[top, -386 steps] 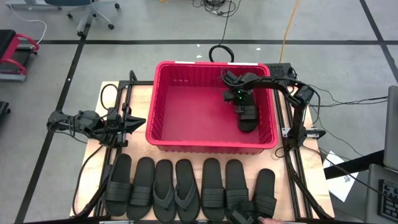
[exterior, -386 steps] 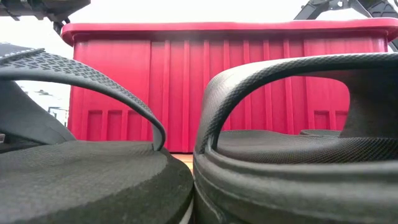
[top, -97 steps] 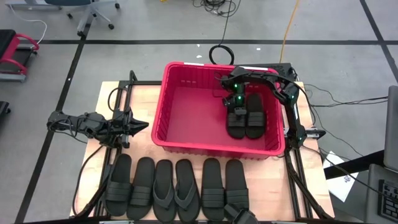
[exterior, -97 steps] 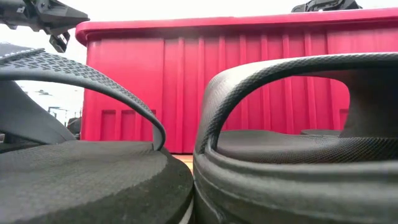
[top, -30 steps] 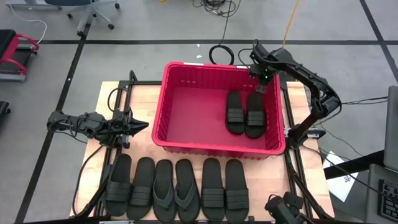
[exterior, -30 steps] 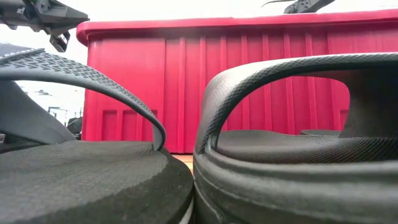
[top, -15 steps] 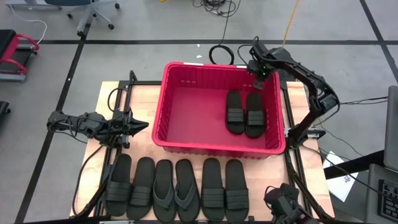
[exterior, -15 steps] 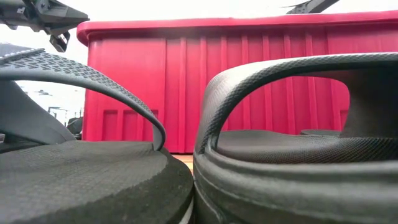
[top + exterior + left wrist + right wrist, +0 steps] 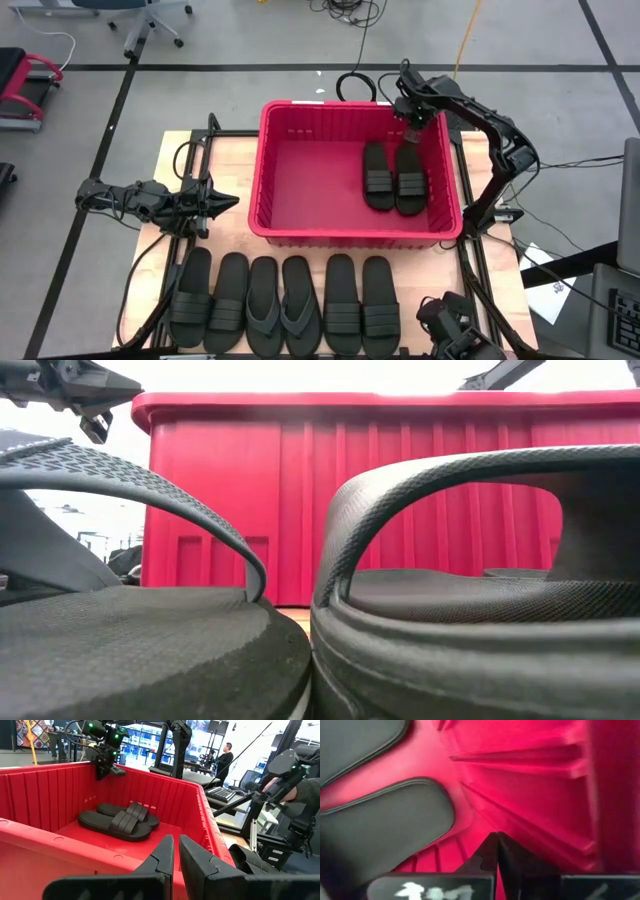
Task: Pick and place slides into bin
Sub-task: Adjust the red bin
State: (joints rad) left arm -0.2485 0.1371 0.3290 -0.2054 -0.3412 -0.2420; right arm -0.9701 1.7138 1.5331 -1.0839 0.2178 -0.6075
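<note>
The red bin (image 9: pixel 330 237) stands mid-table. Two black slides (image 9: pixel 378 176) (image 9: pixel 410 180) lie side by side on its floor at the right, soles down, also seen in the left wrist view (image 9: pixel 120 822). Several more slides (image 9: pixel 283 305) lie in a row along the near edge and fill the foreground of the low view (image 9: pixel 450 610). My right gripper (image 9: pixel 403 118) is shut and empty. It slants down inside the bin's far right corner, just beyond the two slides' far ends. My left gripper (image 9: pixel 228 202) is shut and empty, level at the table's left, pointing at the bin. My right gripper (image 9: pixel 495 840) has its shut fingertips close to the ribbed inside of the bin's far wall (image 9: pixel 530 820), near the far right corner, coming from above at a slant. I cannot tell whether they touch the wall.
Black frame rails and cables run along both sides of the table (image 9: pixel 470 260). A dark device (image 9: pixel 455 330) sits at the near right corner. The wood to the left of the bin (image 9: pixel 225 150) is bare. A person (image 9: pixel 227 752) stands far back in the room.
My right gripper has risen and gone toward the bin's far right corner, staying shut. The bin, with the two slides in it, has turned a little on the table: its far edge went left and its near left corner went right.
</note>
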